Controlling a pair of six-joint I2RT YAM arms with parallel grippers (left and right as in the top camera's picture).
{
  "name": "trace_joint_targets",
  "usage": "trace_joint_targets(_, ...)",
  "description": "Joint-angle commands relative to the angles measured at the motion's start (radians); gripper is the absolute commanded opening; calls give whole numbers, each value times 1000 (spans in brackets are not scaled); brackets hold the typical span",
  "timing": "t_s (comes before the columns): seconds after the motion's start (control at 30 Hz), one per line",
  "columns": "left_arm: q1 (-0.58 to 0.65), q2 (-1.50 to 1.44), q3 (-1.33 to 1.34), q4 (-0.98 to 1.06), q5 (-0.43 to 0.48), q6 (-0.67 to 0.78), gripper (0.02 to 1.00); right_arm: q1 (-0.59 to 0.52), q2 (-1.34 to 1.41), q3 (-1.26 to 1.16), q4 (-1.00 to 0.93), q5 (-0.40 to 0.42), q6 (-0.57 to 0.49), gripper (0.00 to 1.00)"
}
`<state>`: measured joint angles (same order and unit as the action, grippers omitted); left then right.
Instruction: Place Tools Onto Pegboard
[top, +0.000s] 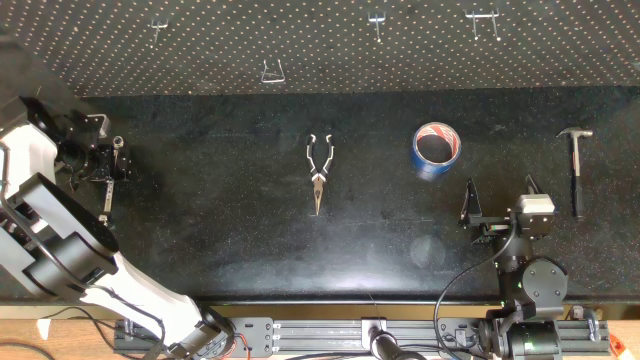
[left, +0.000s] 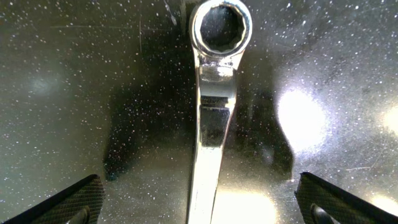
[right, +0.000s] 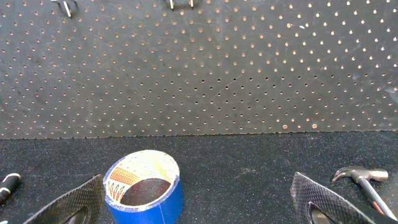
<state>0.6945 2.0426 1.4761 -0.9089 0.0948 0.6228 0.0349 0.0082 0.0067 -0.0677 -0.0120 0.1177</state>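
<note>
Top view: left arm folded in at the far left of the table (top: 220, 230), wrist pointing down. Left gripper (left: 200, 205) hangs over the wrench (left: 211, 118), jaws wide apart, one finger each side of the shaft, not touching it. Right arm sits low at right. Right gripper (top: 498, 203) faces the pegboard (top: 320, 45), jaws apart too, nothing btwn them. Tape roll (top: 436, 148) is just ahead of it, hammer (top: 575, 172) further right. Pliers (top: 319, 172) lie mid-table, tips toward the arms.

Table is black, speckled, matte w/ glare patches. Pegboard is dark w/ rows of small holes, along the far edge, w/ a few wire hooks (top: 272, 72).

Wrench: shiny metal, flat shaft, ring end away from the fingers (left: 68, 202), which are black w/ a woven texture. Tape: blue, lying flat, hole up. Hammer: metal head, dark handle.
</note>
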Motion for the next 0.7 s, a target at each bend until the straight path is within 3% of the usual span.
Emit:
trace_joint_targets(0.03, -1, 14, 8, -2, 1, 21, 996, 3, -5, -3, -6, 12, -10, 976)
trace_joint_targets(0.5, -1, 34, 6, -7, -40, 71, 998, 3, -5, -3, -6, 12, -10, 976)
trace_joint_targets(0.63, -1, 42, 5, -14, -70, 93, 930, 3, -5, -3, -6, 12, -10, 978)
trace_joint_targets(0.67, -1, 42, 4, -14, -69, 92, 794, 3, -5, -3, -6, 12, -10, 976)
trace_joint_targets(0.7, -1, 42, 4, -14, -68, 92, 728, 3, -5, -3, -6, 12, -10, 976)
